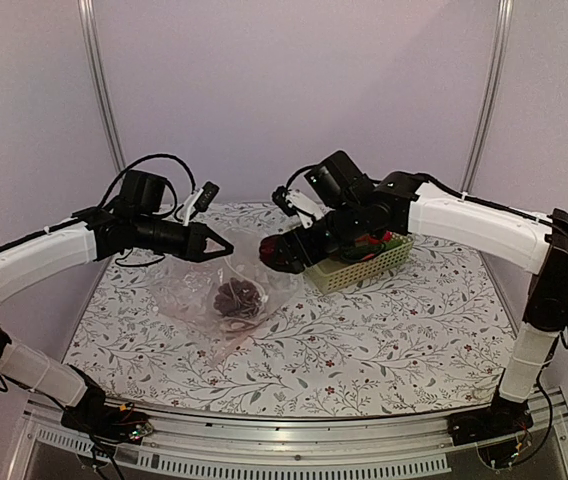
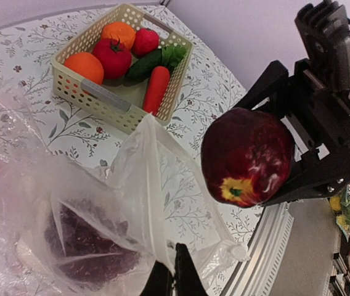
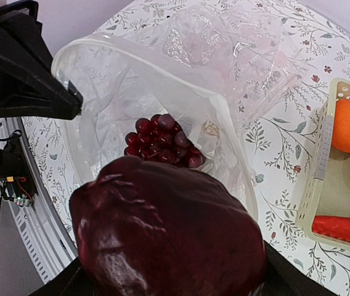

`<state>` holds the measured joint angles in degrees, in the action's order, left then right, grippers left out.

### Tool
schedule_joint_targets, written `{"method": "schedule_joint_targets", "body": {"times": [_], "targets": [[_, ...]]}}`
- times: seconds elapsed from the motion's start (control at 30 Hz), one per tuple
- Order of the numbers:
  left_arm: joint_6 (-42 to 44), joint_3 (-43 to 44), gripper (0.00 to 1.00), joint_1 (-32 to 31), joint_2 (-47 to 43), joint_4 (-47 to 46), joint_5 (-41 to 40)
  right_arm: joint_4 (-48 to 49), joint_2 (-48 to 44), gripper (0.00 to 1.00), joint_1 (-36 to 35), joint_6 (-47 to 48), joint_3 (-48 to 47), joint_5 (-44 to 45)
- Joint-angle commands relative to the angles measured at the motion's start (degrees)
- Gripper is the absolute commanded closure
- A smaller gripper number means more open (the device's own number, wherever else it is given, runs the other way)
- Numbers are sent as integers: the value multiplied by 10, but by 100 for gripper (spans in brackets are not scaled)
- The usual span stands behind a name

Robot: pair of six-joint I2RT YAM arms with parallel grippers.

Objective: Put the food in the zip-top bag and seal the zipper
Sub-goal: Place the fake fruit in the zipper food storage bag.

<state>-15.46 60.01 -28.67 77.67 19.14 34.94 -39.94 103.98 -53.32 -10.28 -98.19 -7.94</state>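
Observation:
The clear zip-top bag (image 1: 199,290) lies on the table with its mouth held open. My left gripper (image 1: 226,245) is shut on the bag's pale zipper strip (image 2: 152,185), pinching it between its fingertips (image 2: 174,271) and lifting that edge. The dark purple grapes (image 1: 239,298) sit inside the bag; they also show in the left wrist view (image 2: 85,246) and the right wrist view (image 3: 162,145). My right gripper (image 1: 274,252) is shut on the round dark red fruit (image 2: 247,155) and holds it in the air just right of and above the open mouth (image 3: 162,68). The fruit (image 3: 169,228) hides the right fingertips.
A cream plastic basket (image 1: 359,262) stands behind my right gripper, holding orange fruits (image 2: 84,66), a tomato (image 2: 113,57), a carrot (image 2: 156,89) and a green vegetable (image 2: 144,65). The table's metal front rail (image 2: 286,246) runs close to the bag.

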Motion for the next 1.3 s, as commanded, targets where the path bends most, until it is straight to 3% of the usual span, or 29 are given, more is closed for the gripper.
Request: {"method": "schedule_joint_targets", "body": {"times": [0.0,0.57,0.97,1.27], "targets": [[9,-4,100,-5,1,-8,8,9,28,39,-4,-11,-28,-7],[17,-3,100,-17,-2,-9,25,43,161,39,-29,-73,-86,-15],[24,-3,100,-24,-12,-9,36,23,211,37,-27,-105,-99,127],[26,-3,100,-24,-17,-9,35,6,213,32,-7,-133,-88,149]]}}
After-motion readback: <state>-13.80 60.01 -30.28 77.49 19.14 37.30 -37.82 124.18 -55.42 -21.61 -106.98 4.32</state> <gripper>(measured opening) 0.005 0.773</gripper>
